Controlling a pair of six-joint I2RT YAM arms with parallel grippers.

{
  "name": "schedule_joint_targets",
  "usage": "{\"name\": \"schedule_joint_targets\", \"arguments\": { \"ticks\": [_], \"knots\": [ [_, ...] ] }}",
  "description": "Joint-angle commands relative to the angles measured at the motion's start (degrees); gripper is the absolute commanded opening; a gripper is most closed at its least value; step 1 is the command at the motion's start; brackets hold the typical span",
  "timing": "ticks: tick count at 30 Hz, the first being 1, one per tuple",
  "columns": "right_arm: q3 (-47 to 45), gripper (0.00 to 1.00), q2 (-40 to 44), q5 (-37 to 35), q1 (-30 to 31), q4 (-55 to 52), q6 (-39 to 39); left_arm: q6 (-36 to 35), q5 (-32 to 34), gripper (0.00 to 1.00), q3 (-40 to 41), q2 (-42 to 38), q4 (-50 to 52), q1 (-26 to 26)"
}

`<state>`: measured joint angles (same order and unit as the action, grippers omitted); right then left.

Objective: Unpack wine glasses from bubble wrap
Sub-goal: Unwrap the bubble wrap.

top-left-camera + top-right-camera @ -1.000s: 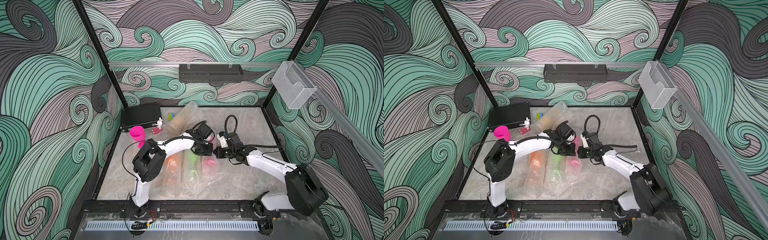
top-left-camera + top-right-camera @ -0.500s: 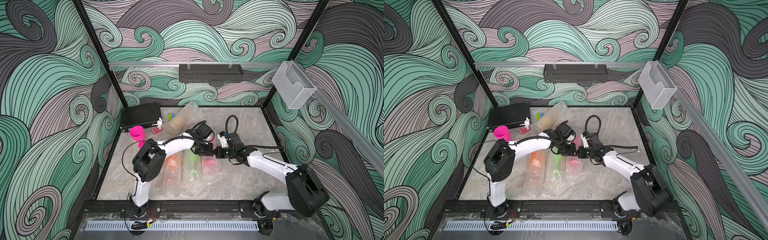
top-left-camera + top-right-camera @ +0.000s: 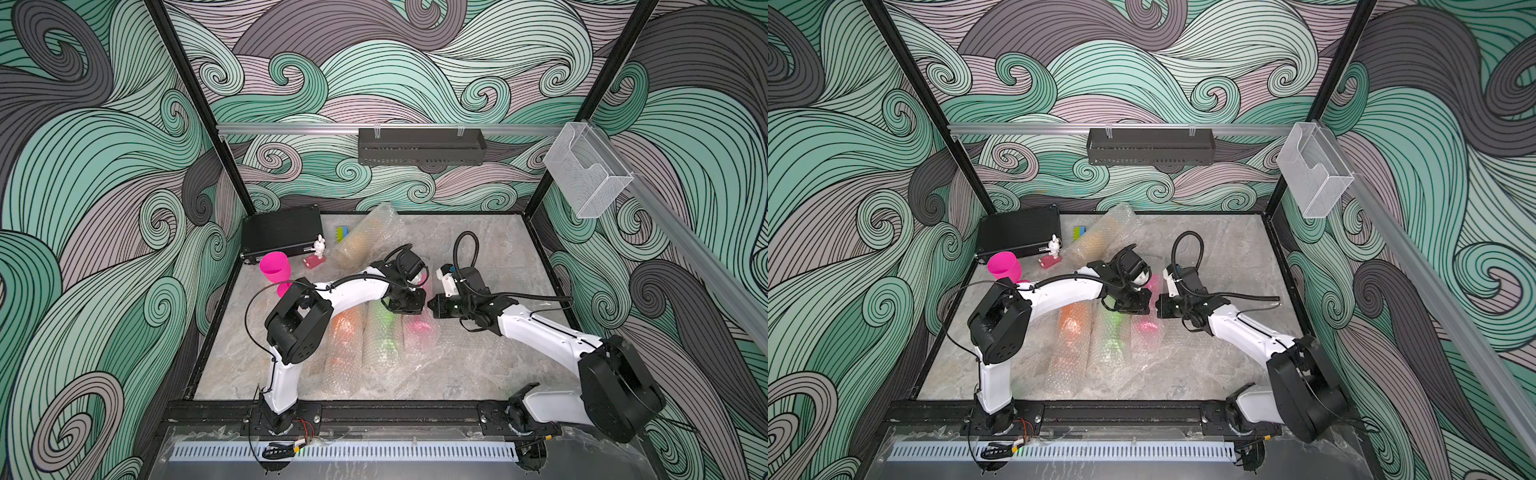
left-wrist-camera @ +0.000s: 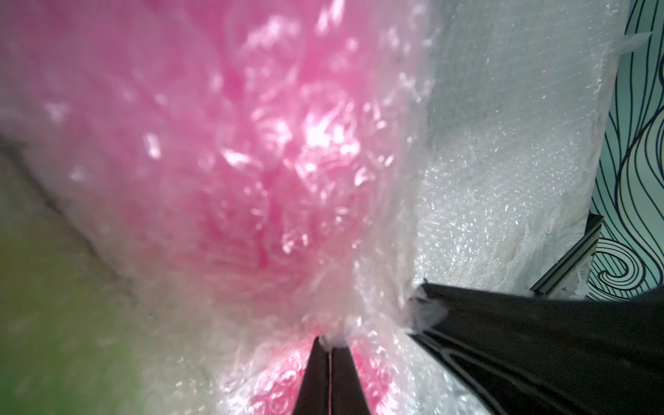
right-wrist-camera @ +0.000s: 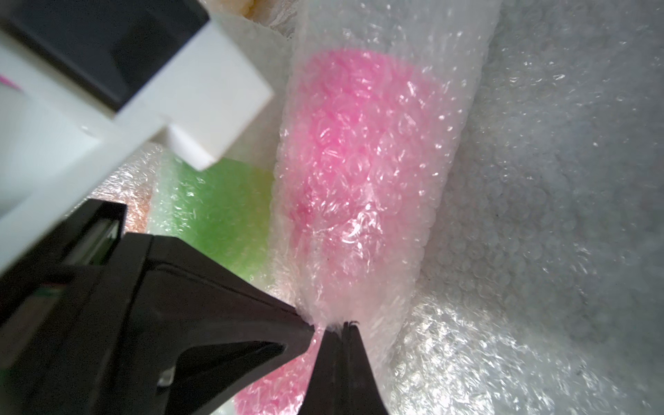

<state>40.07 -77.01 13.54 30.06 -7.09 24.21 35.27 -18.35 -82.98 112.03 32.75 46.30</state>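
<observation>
I am seeing the magenta plastic goblet lying inside its clear bubble-wrap sleeve mid-table, in the one of three side-by-side sleeves nearest the right arm. The neighbouring sleeves are holding a lime green goblet and an orange goblet. My left gripper and right gripper are both pinching that sleeve's middle, jaws closed on the film. An unwrapped magenta goblet is standing beside the black case.

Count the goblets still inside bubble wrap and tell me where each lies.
4. The orange goblet, lime green goblet and pink goblet lie side by side mid-table; a yellowish goblet lies in bubble wrap at the back. Others may be hidden.
</observation>
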Motion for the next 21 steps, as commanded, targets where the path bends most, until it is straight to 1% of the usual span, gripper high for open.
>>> {"name": "schedule_joint_targets", "arguments": {
  "ticks": [1, 6, 8, 12, 17, 21],
  "knots": [
    [-0.2, 0.07, 0.9, -1.7, 0.7, -0.8, -1.1, -0.8, 0.8, 0.0, 0.3, -1.8, -0.4, 0.2],
    [1.1, 0.2, -0.6, -1.5, 1.8, -0.3, -1.4, -1.3, -1.7, 0.0, 1.1, -3.2, -2.7, 0.3],
    [1.6, 0.26, -1.0, -1.8, 2.1, -0.5, -1.5, -1.6, -1.7, 0.0, 1.5, -4.1, -3.3, 0.3],
    [2.2, 0.33, -1.5, -3.7, 2.2, -1.4, -1.9, -2.6, -0.9, 0.0, 1.6, -5.5, -3.2, 0.3],
    [3.8, 0.33, -3.3, -5.6, 2.2, -3.0, -2.9, -3.0, -0.9, 0.0, 1.7, -6.1, -3.0, 0.4],
    [3.5, 0.25, -2.9, -6.9, 2.2, -3.6, -3.5, -3.7, 0.4, 0.0, 1.6, -7.0, -1.5, 0.3]
  ]
}}
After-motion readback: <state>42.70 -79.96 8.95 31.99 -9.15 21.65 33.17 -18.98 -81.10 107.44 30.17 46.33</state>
